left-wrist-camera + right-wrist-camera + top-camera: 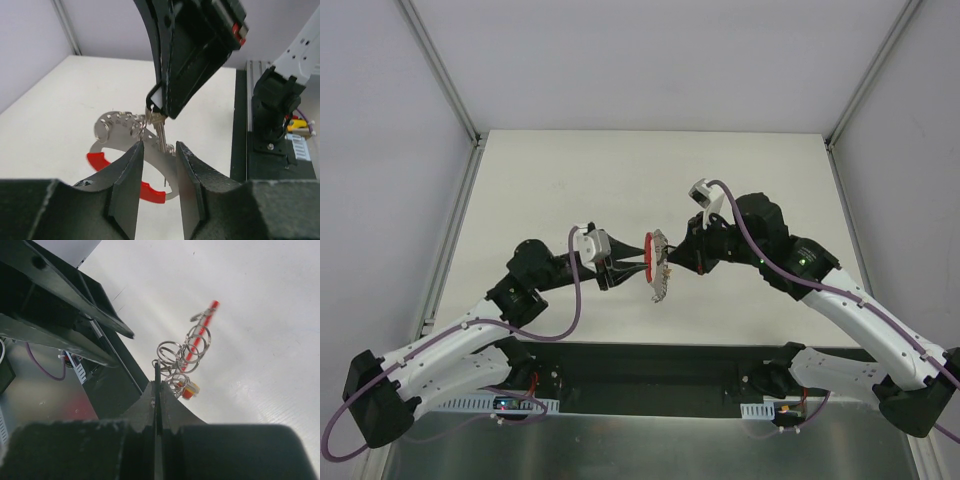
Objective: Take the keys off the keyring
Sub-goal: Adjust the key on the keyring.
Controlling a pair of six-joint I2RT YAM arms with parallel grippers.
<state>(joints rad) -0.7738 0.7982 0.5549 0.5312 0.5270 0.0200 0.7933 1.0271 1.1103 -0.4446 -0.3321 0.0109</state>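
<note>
The keyring [648, 250] hangs in the air over the table's middle, between both grippers. It is a silvery band [117, 125] with red plastic parts [147, 192] and several thin wire rings [185, 352]. My right gripper [672, 258] is shut on a flat key seen edge-on [157, 372], and the bunch dangles from that grip. Another key [161, 132] hangs straight down below the right gripper's tips [156, 106]. My left gripper [159, 150] is open just in front of the band, its fingers [127, 170] apart and touching nothing. The keys [660, 285] show as a jagged bunch.
The white table [570, 180] is bounded by metal frame posts [450, 90] at left and right. A black base strip [650, 365] with both arm mounts runs along the near edge. The right arm's base [275, 110] stands close on the right of the left wrist view.
</note>
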